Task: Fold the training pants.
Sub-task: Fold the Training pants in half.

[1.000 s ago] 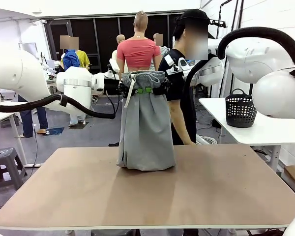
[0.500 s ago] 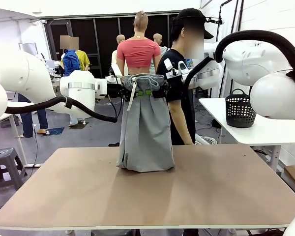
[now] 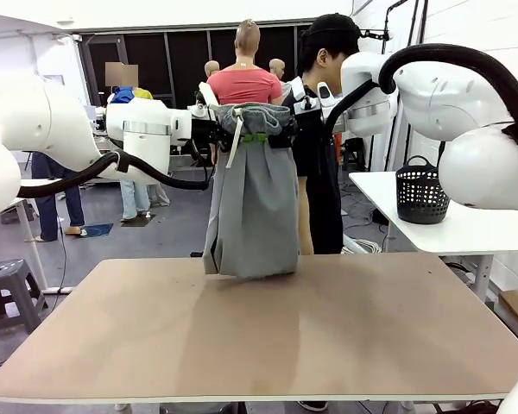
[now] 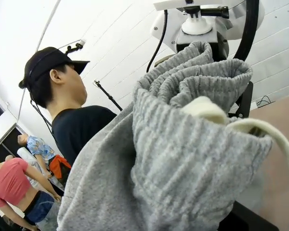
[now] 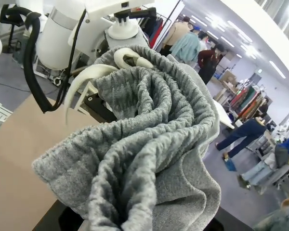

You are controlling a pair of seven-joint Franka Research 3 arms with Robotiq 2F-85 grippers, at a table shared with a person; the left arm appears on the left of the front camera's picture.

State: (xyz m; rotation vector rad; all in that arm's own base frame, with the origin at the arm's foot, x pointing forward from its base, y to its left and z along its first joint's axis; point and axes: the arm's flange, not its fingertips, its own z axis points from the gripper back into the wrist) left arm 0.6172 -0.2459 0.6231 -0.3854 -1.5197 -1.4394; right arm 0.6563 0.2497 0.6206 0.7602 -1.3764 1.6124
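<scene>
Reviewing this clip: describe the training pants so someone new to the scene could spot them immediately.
Start at the brown table; above its far edge the left gripper and right gripper hold up the training pants by the waistband. They are light grey jersey with a white drawstring, unlike the black basket on the side table.

One pair of training pants (image 3: 252,198) is counted, one black basket (image 3: 423,191) on the far right side table, one grey stool (image 3: 9,293) at left, and one worktop (image 3: 259,336).
</scene>
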